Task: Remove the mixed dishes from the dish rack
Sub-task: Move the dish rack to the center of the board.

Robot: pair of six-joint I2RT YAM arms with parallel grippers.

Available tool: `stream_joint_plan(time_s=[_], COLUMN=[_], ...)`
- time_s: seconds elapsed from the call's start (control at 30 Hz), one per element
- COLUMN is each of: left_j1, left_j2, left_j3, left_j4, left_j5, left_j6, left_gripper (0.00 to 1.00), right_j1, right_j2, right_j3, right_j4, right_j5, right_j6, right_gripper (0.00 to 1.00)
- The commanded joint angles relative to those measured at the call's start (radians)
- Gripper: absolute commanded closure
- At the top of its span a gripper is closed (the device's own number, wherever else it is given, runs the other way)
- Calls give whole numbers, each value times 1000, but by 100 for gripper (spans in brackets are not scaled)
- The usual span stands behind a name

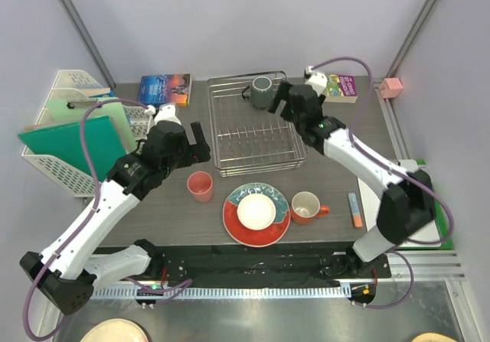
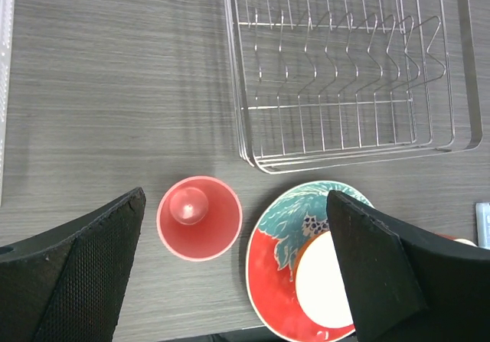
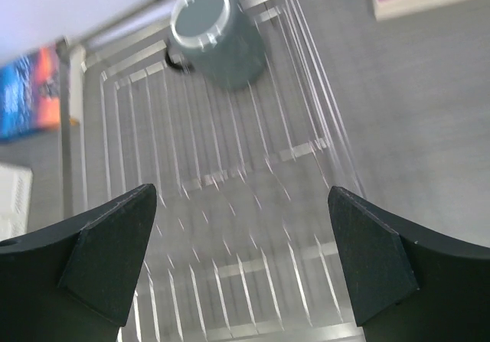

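Left gripper (image 2: 236, 204) and right gripper (image 3: 241, 235) are seen wide open, empty. The dark grey mug (image 3: 218, 40), blurred here, is judged rigid, probably slick, best pinched at its rim.

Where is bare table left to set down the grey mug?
Widest bare patch: the table left of the rack, beyond the pink cup. Another lies right of the rack, beyond the orange mug, under the right arm. The front row, cup, plate and mug, is crowded.
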Motion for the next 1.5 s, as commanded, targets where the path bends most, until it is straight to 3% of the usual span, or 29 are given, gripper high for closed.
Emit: stream_joint_plan(time_s=[0.0,0.17,0.3,0.4,0.53,0.73,0.87,1.23,1.47], left_j1=[4,7,17,29,59,153,181,195,204], left_j2=[25,111,216,279,461,709,740,850,792], left_j3=[21,90,141,161,249,547,517,570,492], left_j4=[118,200,304,426,534,428,539,591,557], left_j5=[3,-8,11,52,126,334,388,413,204], left_j6=[35,87,130,205,323,276,250,236,195], left_gripper=[0,0,0,0,0,0,0,0,0], right_j1=[-60,-94,-133,-178,-207,-213,-250,-267,-267], right_j2=[197,356,537,580,594,584,607,634,510], right_j3=[291,455,671,699,652,618,626,557,393], right_j4=[7,70,4,10,34,77,63,16,14], right_j5=[-56,-93,-137,-211,-252,-219,-225,-139,-121], right_j6=[-16,-68,-122,-78,-6,-65,-67,-113,-49], right_gripper=[0,1,2,3,4,4,4,6,8])
